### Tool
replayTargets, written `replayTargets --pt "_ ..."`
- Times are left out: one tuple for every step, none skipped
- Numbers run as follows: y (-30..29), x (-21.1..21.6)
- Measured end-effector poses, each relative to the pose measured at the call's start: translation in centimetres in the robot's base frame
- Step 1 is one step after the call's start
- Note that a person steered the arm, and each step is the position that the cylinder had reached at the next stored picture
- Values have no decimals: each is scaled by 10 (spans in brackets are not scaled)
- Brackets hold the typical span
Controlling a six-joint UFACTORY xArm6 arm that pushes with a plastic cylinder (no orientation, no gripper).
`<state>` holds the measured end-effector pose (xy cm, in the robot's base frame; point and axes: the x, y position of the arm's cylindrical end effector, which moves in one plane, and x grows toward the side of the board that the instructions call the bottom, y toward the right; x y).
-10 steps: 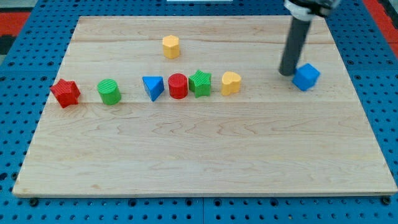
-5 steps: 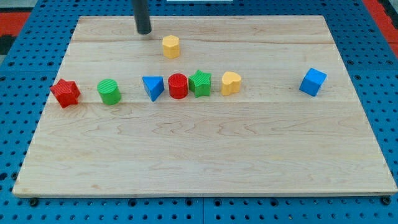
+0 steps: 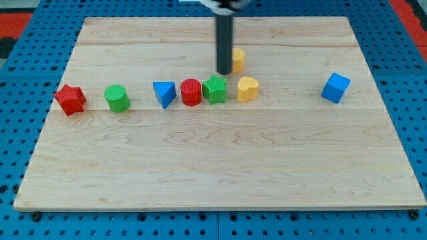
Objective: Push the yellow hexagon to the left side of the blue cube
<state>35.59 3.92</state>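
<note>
My tip point(image 3: 223, 71), a bare rod without jaws, touching yellow hexagon point(image 3: 238, 59), wooden board point(image 3: 213, 160), blue pegboard point(image 3: 413, 100) around

No readable text, labels, brands or numbers anywhere in view.

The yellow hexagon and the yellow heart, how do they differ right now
The yellow hexagon sits higher in the view, alone above the row; the yellow heart ends the row, just right of the green star. My tip is at the hexagon's left side and the rod hides part of it, while the heart shows whole and untouched. The hexagon has flat facets; the heart is lobed. Both are yellow and left of the blue cube.
</note>
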Motion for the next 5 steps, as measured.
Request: replayTargets --pt "-41 -47" --pt "-51 -75" --pt "20 -30" --pt "67 17" --pt "74 2"
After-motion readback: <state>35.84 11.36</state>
